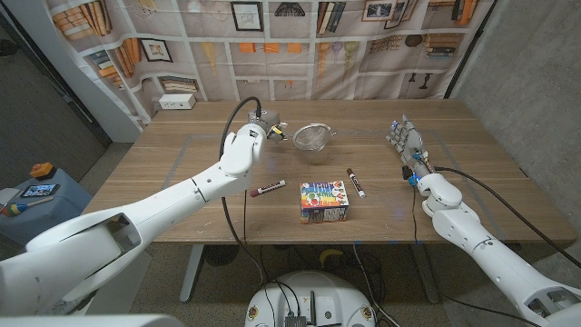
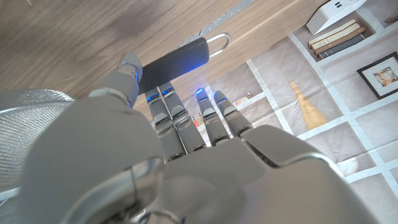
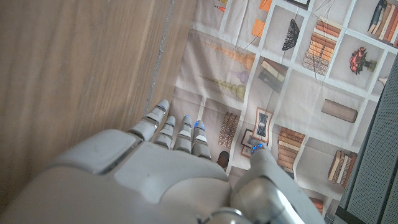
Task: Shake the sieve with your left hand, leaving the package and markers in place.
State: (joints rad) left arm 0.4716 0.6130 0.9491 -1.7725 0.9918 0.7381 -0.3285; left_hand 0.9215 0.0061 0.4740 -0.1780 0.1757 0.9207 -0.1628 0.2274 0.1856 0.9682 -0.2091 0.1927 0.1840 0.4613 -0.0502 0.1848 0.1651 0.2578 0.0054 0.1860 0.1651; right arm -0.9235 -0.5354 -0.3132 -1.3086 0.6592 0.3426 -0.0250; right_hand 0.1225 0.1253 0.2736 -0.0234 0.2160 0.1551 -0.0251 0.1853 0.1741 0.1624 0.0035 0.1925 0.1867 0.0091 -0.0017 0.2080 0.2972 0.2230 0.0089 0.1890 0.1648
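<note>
The head view looks down from above the robot over the long wooden table [image 1: 182,173], facing the printed bookshelf backdrop [image 1: 300,41], both arms entering from the bottom corners. The left wrist view sits close behind the grey left hand [image 2: 155,155], looking along its fingers (turned upside down) at the black-handled metal mesh sieve [image 2: 171,60], also seen from the head [image 1: 313,136]. The right wrist view looks past the right hand [image 3: 168,168] at tabletop and backdrop
</note>
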